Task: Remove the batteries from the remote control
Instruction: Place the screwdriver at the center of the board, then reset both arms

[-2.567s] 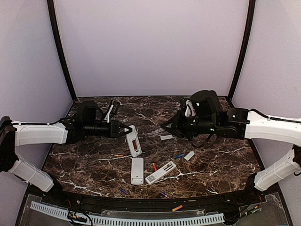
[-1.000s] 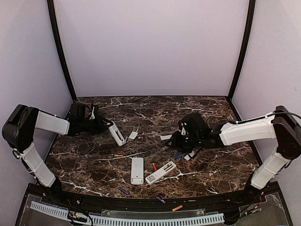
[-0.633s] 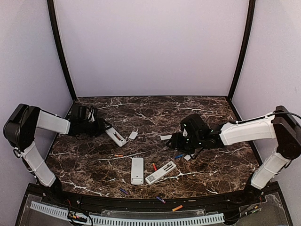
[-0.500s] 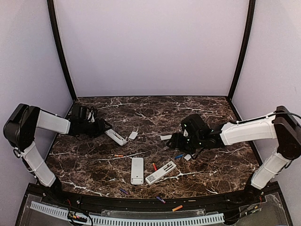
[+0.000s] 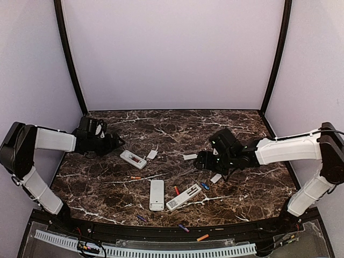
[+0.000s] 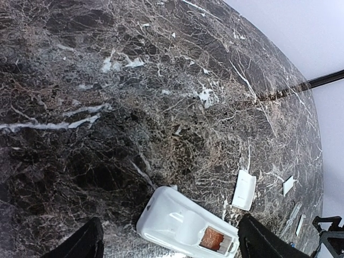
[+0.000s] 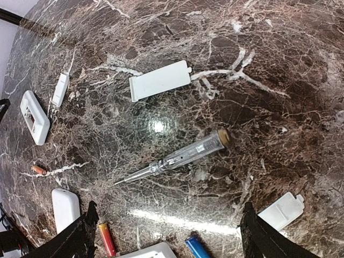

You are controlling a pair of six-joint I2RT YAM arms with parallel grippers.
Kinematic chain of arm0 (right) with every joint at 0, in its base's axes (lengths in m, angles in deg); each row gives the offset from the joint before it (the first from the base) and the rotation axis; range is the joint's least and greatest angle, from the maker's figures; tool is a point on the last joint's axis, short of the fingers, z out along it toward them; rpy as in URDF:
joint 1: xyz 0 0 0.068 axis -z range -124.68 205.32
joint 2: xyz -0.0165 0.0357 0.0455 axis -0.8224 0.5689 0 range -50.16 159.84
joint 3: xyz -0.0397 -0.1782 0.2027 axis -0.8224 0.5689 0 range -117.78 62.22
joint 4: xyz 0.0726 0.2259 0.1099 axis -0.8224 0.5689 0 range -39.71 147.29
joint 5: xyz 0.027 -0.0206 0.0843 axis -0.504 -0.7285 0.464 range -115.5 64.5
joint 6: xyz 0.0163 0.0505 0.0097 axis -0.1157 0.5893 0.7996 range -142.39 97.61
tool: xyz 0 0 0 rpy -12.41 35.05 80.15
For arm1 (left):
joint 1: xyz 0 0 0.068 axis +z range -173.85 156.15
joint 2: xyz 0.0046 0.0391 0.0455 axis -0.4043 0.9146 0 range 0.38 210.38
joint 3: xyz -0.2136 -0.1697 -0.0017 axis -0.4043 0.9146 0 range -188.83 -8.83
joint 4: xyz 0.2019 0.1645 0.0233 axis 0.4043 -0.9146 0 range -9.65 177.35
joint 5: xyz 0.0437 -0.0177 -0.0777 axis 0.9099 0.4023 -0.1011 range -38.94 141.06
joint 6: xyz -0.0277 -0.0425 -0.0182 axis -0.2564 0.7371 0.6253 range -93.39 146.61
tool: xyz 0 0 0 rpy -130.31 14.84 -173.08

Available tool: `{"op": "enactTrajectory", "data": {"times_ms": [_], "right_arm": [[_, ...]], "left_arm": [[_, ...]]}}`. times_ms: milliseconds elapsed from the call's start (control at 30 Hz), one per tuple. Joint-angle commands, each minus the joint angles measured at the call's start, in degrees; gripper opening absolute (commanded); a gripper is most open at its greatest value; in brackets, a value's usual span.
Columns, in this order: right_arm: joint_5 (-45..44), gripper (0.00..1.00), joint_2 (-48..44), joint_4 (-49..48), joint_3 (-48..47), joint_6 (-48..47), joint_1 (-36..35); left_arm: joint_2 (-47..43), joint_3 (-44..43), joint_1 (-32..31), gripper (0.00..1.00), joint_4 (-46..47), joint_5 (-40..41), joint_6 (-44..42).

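Observation:
A white remote control (image 5: 133,159) lies flat on the marble, back up, just right of my left gripper (image 5: 115,144), which is open. In the left wrist view the remote (image 6: 183,223) sits between the spread fingers (image 6: 80,244), untouched, and an orange-brown patch shows in its open compartment (image 6: 214,238). My right gripper (image 5: 200,160) is open and holds nothing. Loose batteries lie near it: a red one (image 7: 106,239), a blue one (image 7: 196,247) and an orange one (image 7: 37,170). Two more white remotes (image 5: 156,194) (image 5: 183,196) lie at the centre front.
A clear pen-like tool (image 7: 177,156) lies ahead of the right gripper (image 7: 169,207). Small white covers (image 7: 160,80) (image 7: 282,210) (image 6: 244,189) are scattered about. Purple batteries (image 5: 141,218) (image 5: 183,228) and an orange one (image 5: 202,237) lie near the front edge.
Both grippers have opened. The left one let go of the remote, which dropped from tilted to flat on the table, and drew back left. The right arm shifted slightly.

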Motion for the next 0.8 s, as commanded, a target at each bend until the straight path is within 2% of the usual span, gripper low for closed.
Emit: {"op": "enactTrajectory", "data": {"times_ms": [0,200,367,500,667,767], "right_arm": [[-2.15,0.89,-2.47,1.74,-0.46,-0.62,0.21],[-3.35,0.91,-5.16,1.85,0.55,-2.41,0.95],[-3.49,0.93,-8.41,1.31,2.86,-8.25,6.49],[-0.24,0.93,-12.13,-1.34,5.99,-15.92,16.01],[3.29,0.94,-16.63,-5.11,8.62,-25.31,31.87],[4.45,0.94,-19.29,-9.92,11.04,-29.64,39.97]], "left_arm": [[-5.18,-0.30,0.27,0.86,-4.21,2.46,-1.32],[-12.42,1.29,0.27,0.87,-4.81,7.35,-4.89],[-15.58,1.39,2.99,0.91,-5.85,11.20,-8.28],[-17.88,2.99,9.49,0.91,-3.56,11.11,-9.56],[-22.30,7.82,19.57,0.93,3.48,12.30,-9.49],[-24.83,11.21,21.36,0.98,8.11,17.96,-10.88]]}}
